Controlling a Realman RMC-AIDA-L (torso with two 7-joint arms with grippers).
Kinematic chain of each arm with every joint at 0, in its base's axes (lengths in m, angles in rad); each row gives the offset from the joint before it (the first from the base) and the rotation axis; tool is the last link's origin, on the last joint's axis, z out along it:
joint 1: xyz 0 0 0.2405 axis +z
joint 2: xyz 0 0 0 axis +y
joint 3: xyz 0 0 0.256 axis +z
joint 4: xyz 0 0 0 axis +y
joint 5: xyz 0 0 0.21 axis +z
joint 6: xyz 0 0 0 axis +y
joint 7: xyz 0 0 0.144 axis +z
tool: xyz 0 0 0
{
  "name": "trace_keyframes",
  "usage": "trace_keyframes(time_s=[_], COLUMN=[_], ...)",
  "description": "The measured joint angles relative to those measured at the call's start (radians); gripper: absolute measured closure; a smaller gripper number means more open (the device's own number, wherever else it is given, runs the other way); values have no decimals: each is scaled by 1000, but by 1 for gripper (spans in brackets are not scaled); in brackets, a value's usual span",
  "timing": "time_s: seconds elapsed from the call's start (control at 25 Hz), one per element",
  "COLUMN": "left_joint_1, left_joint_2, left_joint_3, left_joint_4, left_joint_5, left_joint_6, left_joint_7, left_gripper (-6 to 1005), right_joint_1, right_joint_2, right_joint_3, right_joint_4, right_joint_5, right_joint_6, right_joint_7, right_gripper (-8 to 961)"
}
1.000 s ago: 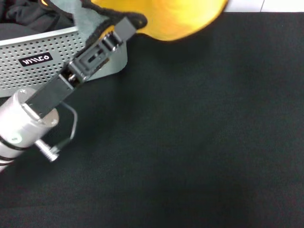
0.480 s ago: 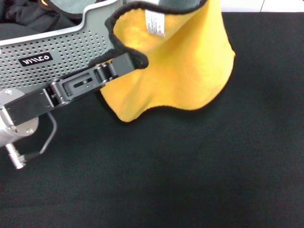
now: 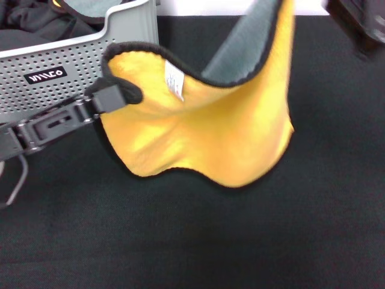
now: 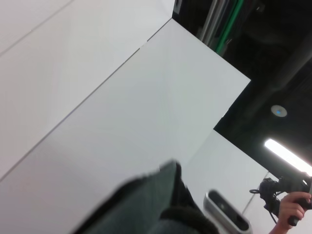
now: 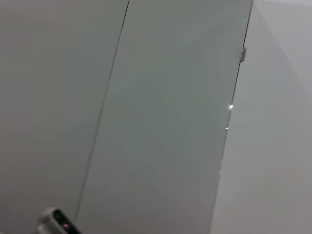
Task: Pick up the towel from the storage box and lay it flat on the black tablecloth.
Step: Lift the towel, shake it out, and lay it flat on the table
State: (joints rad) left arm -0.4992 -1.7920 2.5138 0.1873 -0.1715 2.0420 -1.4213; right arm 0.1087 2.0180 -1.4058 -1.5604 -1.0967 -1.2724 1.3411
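Note:
The towel [image 3: 210, 132] hangs spread over the black tablecloth [image 3: 240, 241], yellow-orange face toward me, with its grey back [image 3: 246, 48] and white tag [image 3: 174, 81] showing. My left gripper [image 3: 115, 97] is shut on the towel's left upper corner, just in front of the storage box [image 3: 72, 66]. The towel's other upper corner runs out past the top edge of the head view. A dark blurred shape at the top right is my right gripper [image 3: 360, 21], apart from the visible cloth. The left wrist view shows grey towel cloth [image 4: 156, 209] close up.
A black garment [image 3: 36, 21] lies inside the box at the back left. The tablecloth stretches wide in front of and to the right of the towel. The right wrist view shows pale wall panels and a small device at the bottom left.
The towel has come farther out of the box, forward and lower over the tablecloth, and is now wider spread. My left gripper moved left with its corner. The dark shape appeared at top right.

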Motion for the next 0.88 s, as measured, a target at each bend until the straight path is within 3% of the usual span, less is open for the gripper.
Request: trace_keyframes(time_s=[0.04, 0.12, 0.44, 0.6, 0.72, 0.76, 0.88], left_joint_1=[0, 32, 48, 98, 149, 208, 279], left_joint_2=[0, 21, 35, 41, 42, 39, 31], left_joint_3=[0, -21, -30, -66, -132, -228, -349], left_joint_4=[0, 47, 181, 244, 284, 328, 406], left_joint_5=[0, 7, 133, 188, 254, 350, 490], left_joint_6=[0, 1, 1, 1, 1, 1, 1], left_joint_7=[0, 42, 98, 150, 182, 195, 193], left_gripper=[996, 996, 996, 996, 996, 996, 996], right_joint_1=[-6, -13, -37, -75, -107, -114, -122], right_joint_2=[0, 0, -1, 0, 1, 1, 1], right_joint_3=[19, 64, 118, 163, 198, 213, 268], right_joint_4=[9, 32, 35, 48, 58, 60, 62], right_joint_5=[0, -1, -63, -70, -78, -78, -67], right_joint_6=[-35, -107, -250, -368, -452, -492, -643], right_joint_7=[14, 50, 151, 169, 171, 171, 180], right_gripper=[951, 951, 951, 951, 951, 951, 951])
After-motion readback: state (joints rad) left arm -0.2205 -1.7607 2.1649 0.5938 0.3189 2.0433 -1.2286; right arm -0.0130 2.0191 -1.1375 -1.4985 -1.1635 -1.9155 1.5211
